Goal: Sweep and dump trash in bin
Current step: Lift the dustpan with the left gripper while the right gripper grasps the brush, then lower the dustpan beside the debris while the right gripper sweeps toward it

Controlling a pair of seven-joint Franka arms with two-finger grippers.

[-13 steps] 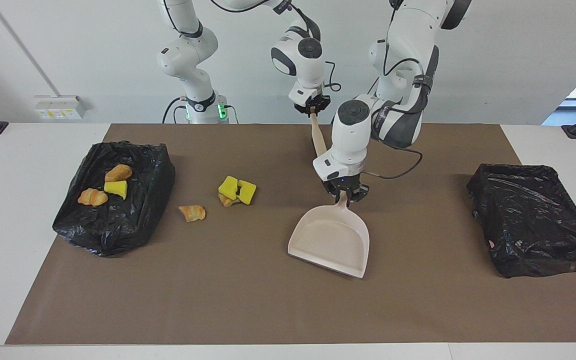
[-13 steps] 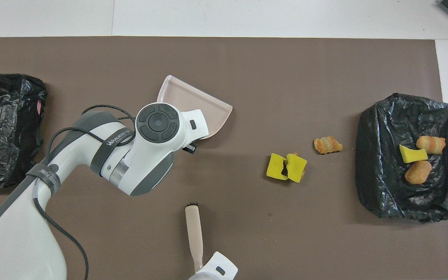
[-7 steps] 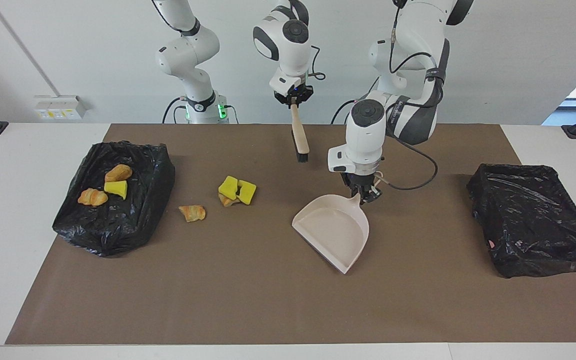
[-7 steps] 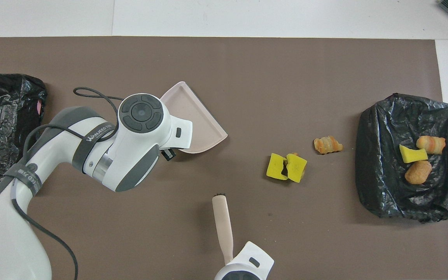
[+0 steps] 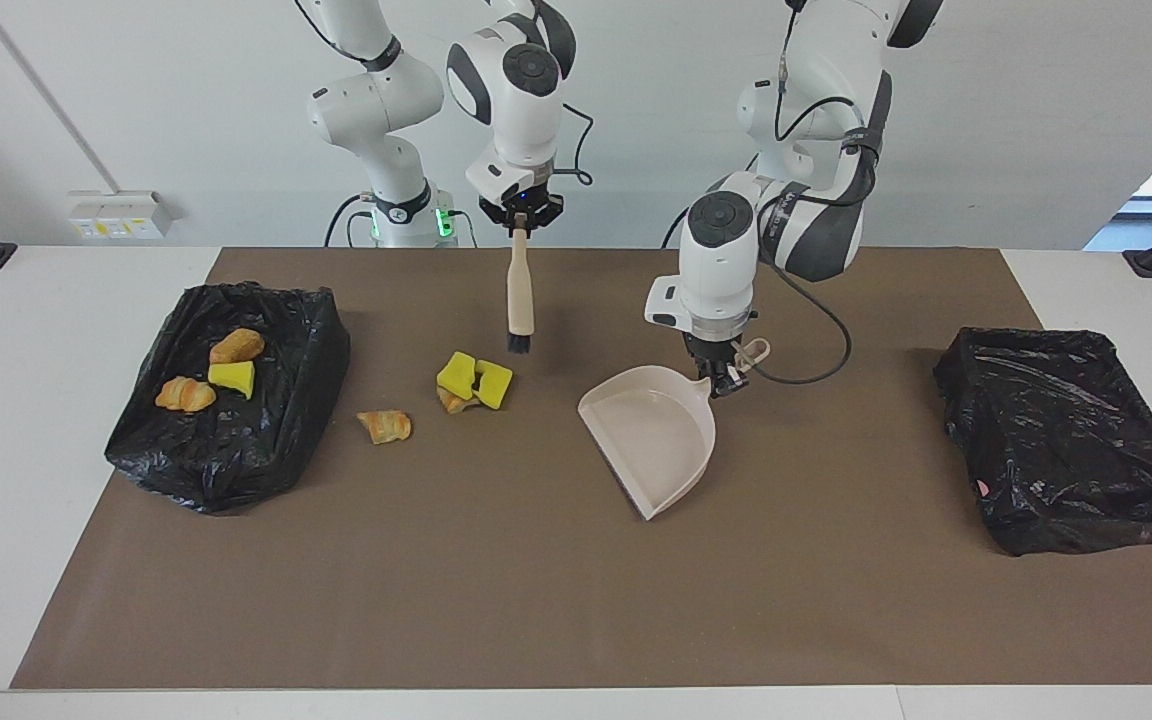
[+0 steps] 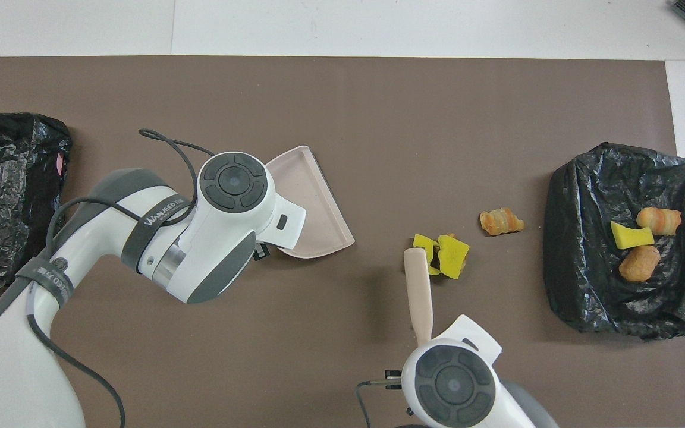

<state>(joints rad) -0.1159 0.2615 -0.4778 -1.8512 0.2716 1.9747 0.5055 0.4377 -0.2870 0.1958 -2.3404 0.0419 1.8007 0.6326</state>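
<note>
From the facing view, your right gripper clenches the brush above the trash; your left gripper grips the dustpan, beside the trash. Overhead, the brush tip overlaps the trash.

A plain white wall rises past the white table.
</note>
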